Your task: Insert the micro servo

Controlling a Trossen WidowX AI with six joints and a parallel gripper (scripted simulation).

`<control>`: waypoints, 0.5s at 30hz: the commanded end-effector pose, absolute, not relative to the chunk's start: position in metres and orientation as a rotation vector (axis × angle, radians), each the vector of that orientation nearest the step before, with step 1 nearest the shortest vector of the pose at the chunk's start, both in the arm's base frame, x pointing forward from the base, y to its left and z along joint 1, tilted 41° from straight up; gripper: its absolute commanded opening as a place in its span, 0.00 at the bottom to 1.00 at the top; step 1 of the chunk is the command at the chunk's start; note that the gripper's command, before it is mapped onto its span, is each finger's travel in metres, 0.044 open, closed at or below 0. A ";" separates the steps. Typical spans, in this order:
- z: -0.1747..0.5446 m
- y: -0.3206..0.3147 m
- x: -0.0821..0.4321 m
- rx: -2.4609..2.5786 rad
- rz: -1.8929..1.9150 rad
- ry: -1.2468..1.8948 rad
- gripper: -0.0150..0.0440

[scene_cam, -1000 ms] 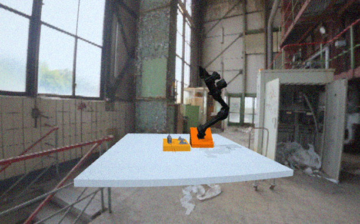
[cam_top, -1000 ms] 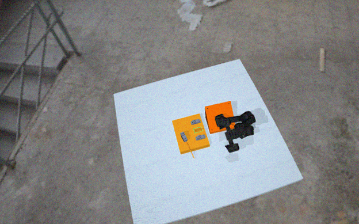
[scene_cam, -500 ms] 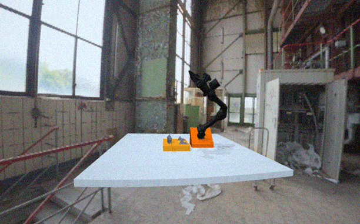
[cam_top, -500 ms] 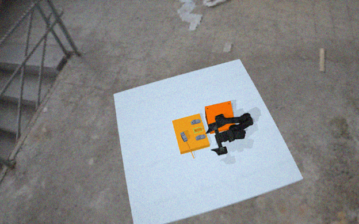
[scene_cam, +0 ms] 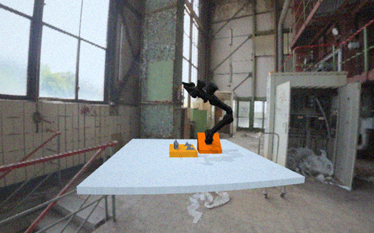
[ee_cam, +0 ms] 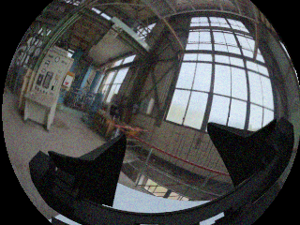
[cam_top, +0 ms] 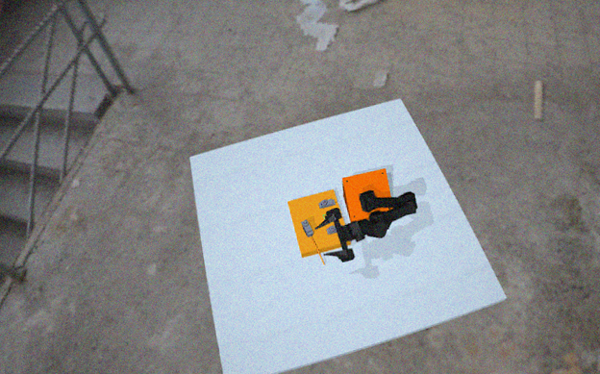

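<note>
The loose grey micro servo (cam_top: 307, 228) (scene_cam: 175, 144) is on the left part of the yellow-orange deck (cam_top: 300, 206) (scene_cam: 174, 153). Its thin orange cable (cam_top: 320, 253) runs over the deck's front edge. Two other grey servos sit on the right part of the deck, one at the back (cam_top: 326, 203) and one nearer the front (cam_top: 331, 229). The marked pocket cannot be made out; the gripper covers part of that side in the top view. My gripper (cam_top: 321, 241) (scene_cam: 184, 83) (ee_cam: 168, 133) is open and empty, high above the deck. The wrist view shows neither servo nor deck.
The arm's orange base plate (cam_top: 355, 185) (scene_cam: 216, 150) stands just right of the deck. Both are on the pale table (cam_top: 265, 316) (scene_cam: 136, 173), whose edges show in the top and exterior views. The arm (cam_top: 387, 212) (scene_cam: 225, 107) reaches left from its base.
</note>
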State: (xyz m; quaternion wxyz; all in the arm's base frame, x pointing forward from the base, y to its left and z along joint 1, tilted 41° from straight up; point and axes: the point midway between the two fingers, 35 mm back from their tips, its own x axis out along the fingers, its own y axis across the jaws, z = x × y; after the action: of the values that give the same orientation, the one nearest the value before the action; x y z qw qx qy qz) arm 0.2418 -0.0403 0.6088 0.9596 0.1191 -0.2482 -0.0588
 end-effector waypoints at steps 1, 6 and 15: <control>0.590 -0.042 0.263 0.264 -0.111 -0.425 1.00; 0.560 -0.045 0.291 0.285 -0.107 -0.303 1.00; 0.498 -0.050 0.334 0.384 -0.091 -0.066 1.00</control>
State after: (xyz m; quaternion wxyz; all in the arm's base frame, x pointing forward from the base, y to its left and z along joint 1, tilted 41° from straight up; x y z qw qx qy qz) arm 0.3221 -0.0477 0.5181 0.9811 0.1751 -0.0681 -0.0457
